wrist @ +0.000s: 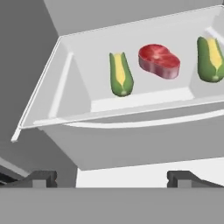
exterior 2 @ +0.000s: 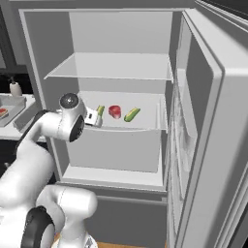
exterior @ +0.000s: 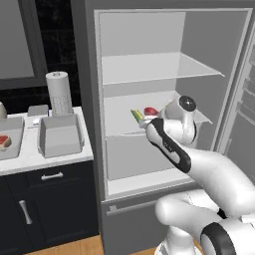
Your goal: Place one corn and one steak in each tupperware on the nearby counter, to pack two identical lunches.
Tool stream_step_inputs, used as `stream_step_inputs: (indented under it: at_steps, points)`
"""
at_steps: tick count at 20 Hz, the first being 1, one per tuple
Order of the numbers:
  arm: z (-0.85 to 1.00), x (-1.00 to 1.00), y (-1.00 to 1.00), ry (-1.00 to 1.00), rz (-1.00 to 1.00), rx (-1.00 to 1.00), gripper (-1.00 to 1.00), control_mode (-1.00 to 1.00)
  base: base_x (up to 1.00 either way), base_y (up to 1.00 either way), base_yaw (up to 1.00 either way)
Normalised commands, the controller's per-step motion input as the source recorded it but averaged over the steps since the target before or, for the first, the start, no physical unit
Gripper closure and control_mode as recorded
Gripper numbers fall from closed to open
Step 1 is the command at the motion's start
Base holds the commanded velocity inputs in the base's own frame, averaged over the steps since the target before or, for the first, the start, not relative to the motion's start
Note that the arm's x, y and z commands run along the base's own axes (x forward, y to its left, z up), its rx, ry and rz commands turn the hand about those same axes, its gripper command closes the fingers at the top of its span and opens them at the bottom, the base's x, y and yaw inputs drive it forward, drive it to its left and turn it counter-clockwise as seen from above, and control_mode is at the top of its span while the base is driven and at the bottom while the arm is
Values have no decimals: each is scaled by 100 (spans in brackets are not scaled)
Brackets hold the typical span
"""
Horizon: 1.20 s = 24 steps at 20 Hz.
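We are at the open fridge (exterior 2: 121, 29), its door (exterior 2: 203, 121) swung wide on our right, and the arm reaches in at the middle shelf (wrist: 144, 105). Off to the left runs the counter (exterior: 30, 159), with one tub (exterior: 60, 134) standing empty by the paper towel roll (exterior: 60, 92) and a second tub (exterior: 12, 139) further left that already has a steak (exterior: 4, 141) in it. On the shelf lie two corn cobs with another steak (wrist: 159, 60) between them. The gripper (wrist: 111, 177) hangs just short of the shelf's front lip, jaws spread wide and empty.

The near cob (wrist: 120, 73) looks like the pick for now. It lies lengthwise, pointing away from us, so we want the fingers to straddle it across its narrow width and close at mid-length, not on the tapered tip.

The raised front edge of the shelf is the thing to clear: come in over it, then dip. There is bare shelf to the left of the cob, while the steak sits close on the right, and the far cob (wrist: 210, 59) lies near the right wall. The shelf above leaves decent headroom for lifting out.
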Motion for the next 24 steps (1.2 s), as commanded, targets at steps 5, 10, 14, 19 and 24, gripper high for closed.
stream_step_inputs:
  at_steps: [5, 10, 14, 19, 24]
  points:
    - [-8, 80, 0, 0, 0, 0, -100, -100, 0, 0, 0]
    - [-14, 58, 0, 0, 0, 0, -100, -100, 0, 0, 0]
    - [-28, 39, 0, 0, 0, 0, -100, -100, 0, 0, 0]
    - [-27, 45, 0, 2, 0, 0, -100, -100, 0, 0, 0]
    - [-24, 46, 0, 7, 0, 0, -100, -100, 0, 0, 0]
